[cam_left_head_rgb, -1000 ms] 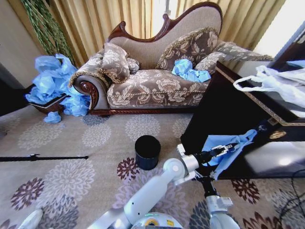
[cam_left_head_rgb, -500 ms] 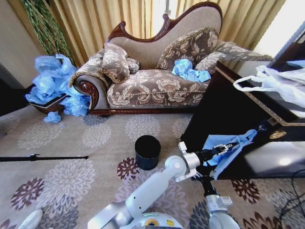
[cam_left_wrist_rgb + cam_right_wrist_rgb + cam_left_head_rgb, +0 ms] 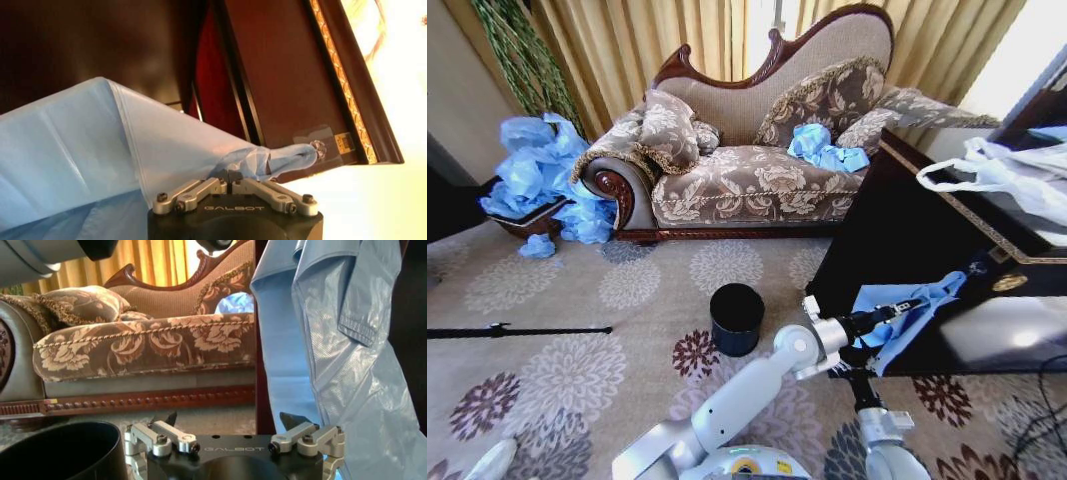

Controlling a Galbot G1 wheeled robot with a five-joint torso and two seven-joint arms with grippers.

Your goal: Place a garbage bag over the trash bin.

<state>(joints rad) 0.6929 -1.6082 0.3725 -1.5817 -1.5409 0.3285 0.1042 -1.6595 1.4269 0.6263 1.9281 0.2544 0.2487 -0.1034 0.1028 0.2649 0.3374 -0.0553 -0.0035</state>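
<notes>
The light blue garbage bag (image 3: 889, 312) hangs down the front of the dark cabinet, one corner held at the cabinet's gold-trimmed edge. My left gripper (image 3: 911, 304) reaches across to it and is shut on a bunched fold of the garbage bag (image 3: 100, 150); in the left wrist view the left gripper (image 3: 230, 176) has its fingers pressed together on the film. The black trash bin (image 3: 736, 318) stands upright on the carpet, left of the bag. My right gripper (image 3: 230, 419) sits low beside the trash bin (image 3: 60, 452), open, with the garbage bag (image 3: 320, 340) hanging just ahead.
The dark glossy cabinet (image 3: 897, 220) fills the right side, with a white handled bag (image 3: 1002, 175) on top. A patterned sofa (image 3: 757, 160) stands behind, carrying blue bags (image 3: 825, 148). A heap of blue bags (image 3: 542, 175) lies at left. A black rod (image 3: 517, 330) lies on the carpet.
My left gripper has closed on the hanging bag. The bin and the right arm have stayed put.
</notes>
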